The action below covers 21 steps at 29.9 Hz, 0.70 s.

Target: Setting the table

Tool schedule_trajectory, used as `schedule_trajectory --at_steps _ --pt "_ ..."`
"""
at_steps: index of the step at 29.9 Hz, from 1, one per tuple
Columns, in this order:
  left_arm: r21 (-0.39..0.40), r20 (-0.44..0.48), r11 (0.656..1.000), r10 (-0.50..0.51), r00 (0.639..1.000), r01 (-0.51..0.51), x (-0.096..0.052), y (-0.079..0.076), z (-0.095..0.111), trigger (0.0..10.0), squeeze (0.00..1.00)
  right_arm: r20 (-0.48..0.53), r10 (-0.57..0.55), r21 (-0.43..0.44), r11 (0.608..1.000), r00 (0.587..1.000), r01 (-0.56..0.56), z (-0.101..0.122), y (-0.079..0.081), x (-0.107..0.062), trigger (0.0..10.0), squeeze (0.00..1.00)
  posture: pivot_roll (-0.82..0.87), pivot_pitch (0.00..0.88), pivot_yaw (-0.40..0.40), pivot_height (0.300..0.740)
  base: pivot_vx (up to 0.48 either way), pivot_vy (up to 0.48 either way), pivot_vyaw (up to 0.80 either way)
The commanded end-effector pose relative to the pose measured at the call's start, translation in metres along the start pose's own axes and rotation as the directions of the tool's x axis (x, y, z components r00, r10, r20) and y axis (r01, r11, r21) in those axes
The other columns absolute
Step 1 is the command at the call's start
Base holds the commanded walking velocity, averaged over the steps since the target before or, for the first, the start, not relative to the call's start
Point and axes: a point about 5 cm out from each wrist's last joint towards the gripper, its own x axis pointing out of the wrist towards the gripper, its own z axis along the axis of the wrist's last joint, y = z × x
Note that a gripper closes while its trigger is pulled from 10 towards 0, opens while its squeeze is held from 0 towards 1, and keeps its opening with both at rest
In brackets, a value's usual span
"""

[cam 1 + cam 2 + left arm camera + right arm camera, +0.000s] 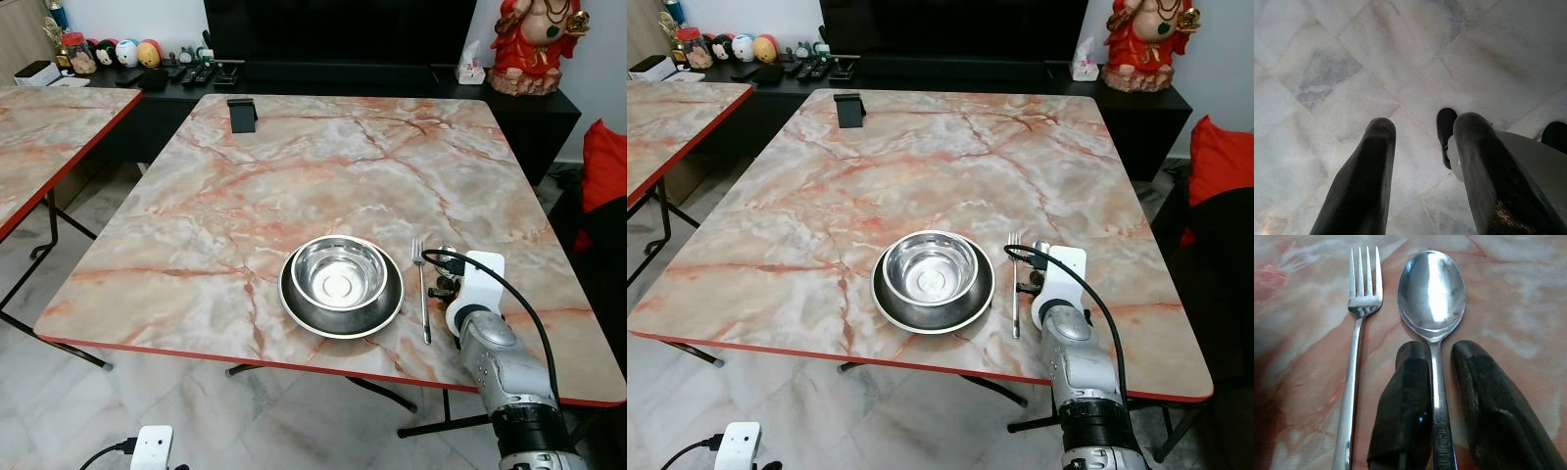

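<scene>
On the marbled pink table (245, 186), a shiny steel bowl (339, 272) sits in a dark round plate (294, 302), with a steel fork (422, 287) just to its right. The right gripper (1440, 401) hovers low beside the fork, its fingers loosely straddling the handle of a steel spoon (1432, 289); whether the spoon already rests flat is unclear. The place setting looks nearly complete. The left gripper (1422, 161) hangs idle, fingers spread.

— What does my right arm (509, 377) look like near the fork (422, 290)?

— Mottled silver casing, black ribbed collar lower down, a white block at my wrist (477, 277) with a black cable (1095, 298) looping from it.

— And my fingers?

— Long, rounded and black; the left gripper's fingers (1362, 186) look finely textured.
</scene>
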Motion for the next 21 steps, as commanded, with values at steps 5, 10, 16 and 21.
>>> schedule_trajectory --at_steps 5,10,16,21 --pt "0.001 -0.017 1.000 0.006 1.000 -0.006 -0.001 0.002 -0.003 10.0 0.00 0.059 0.018 0.009 1.000 0.998 -0.019 0.008 0.005 0.000 10.0 0.00 -0.07 0.000 0.021 0.740 0.000 0.000 0.00" --pt "0.004 -0.017 1.000 0.004 1.000 -0.004 -0.001 0.002 -0.003 10.0 0.00 0.136 0.028 0.019 0.999 0.990 -0.030 0.018 0.007 -0.002 10.0 0.00 -0.08 0.000 0.023 0.740 0.000 0.000 0.00" --pt "0.002 -0.013 1.000 0.003 1.000 -0.003 0.000 0.002 -0.002 10.0 0.00 0.185 0.010 -0.020 1.000 0.983 -0.006 0.024 0.006 -0.003 10.0 0.00 -0.08 0.000 0.023 0.740 0.000 0.000 0.00" --pt "0.000 -0.013 1.000 0.004 1.000 -0.004 -0.001 0.002 -0.002 10.0 0.00 0.406 0.006 -0.075 0.997 0.914 0.027 0.046 0.006 -0.012 10.0 0.00 -0.08 0.000 0.021 0.740 0.000 0.000 0.00"
